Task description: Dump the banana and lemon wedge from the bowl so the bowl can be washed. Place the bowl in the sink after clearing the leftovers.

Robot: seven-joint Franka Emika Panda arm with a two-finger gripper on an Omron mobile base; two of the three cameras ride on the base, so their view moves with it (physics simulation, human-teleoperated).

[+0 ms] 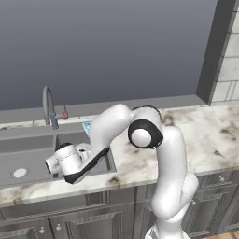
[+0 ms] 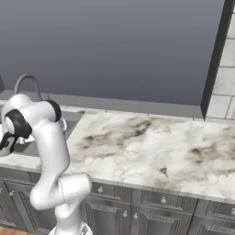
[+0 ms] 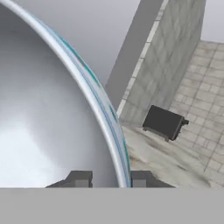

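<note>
The gripper (image 3: pixel 107 179) pinches the thin rim of the bowl (image 3: pixel 48 118), one dark square fingertip (image 3: pixel 80 178) on either side. The bowl's glossy curved inside spreads to the gripper's left, held tilted over the grey rectangular sink (image 1: pixel 28 151). A veined marble counter (image 1: pixel 205 140) lies beside it.

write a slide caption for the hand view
Pincer gripping the rim of the glossy bowl, one fingertip on each side.

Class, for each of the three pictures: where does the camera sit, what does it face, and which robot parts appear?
Left base view: behind-left, facing the sink, faucet; arm folded over it.
Right base view: behind-right, facing the counter; arm at left.
Hand view: on the hand, along the pincer straddling the bowl rim.
Both base views share faucet, counter.
</note>
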